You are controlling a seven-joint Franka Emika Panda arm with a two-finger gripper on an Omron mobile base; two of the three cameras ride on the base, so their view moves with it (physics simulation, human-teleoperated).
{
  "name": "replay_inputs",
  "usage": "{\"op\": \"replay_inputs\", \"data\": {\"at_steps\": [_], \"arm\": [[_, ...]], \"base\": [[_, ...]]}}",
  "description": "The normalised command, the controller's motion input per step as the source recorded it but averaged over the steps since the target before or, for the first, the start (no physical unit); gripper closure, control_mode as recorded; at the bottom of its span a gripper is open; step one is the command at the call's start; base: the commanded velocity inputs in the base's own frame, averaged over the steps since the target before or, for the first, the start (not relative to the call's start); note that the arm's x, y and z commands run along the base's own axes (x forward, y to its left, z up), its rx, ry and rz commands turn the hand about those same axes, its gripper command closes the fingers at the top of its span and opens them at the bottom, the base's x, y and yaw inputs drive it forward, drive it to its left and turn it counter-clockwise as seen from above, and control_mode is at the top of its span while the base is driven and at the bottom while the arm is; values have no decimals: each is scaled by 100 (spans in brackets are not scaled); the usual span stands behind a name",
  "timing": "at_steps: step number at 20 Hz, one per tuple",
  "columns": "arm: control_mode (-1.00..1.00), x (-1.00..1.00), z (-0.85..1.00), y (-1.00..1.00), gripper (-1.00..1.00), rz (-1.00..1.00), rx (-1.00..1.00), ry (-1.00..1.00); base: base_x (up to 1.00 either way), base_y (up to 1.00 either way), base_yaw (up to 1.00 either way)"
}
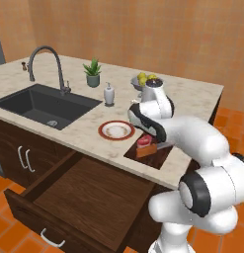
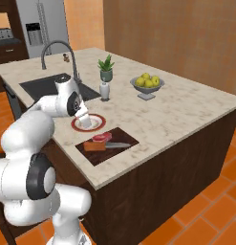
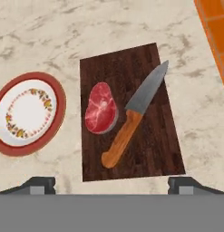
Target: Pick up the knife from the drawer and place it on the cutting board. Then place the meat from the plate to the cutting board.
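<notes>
Working from the left in your hand view, you have the plate lying bare on the marble counter, its red-brown rim and flowered centre showing with nothing on it. Just beside it is the cutting board, and on the board's left half sits the meat, flat and fully within the edges. Next to the meat, touching or very nearly so, lies the knife, slanted across the board with its orange-brown handle toward you and the blade pointing to the far corner. So both placements look done to you: knife out of the drawer, meat off the plate. The gripper hangs above the board with its two tips spread wide and nothing between them. In your left base view the drawer stands pulled open and looks empty inside. You have little left beyond drawing the arm clear, as far as the task goes.
</notes>
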Motion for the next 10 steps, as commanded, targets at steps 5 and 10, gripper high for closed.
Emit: {"op": "replay_inputs", "data": {"at_steps": [5,10], "arm": [[-100,-100,18,86,-100,20,-20,-29],[-100,-100,0,92,-100,17,-21,-10]], "base": [[0,0,0],[0,0,0]]}}
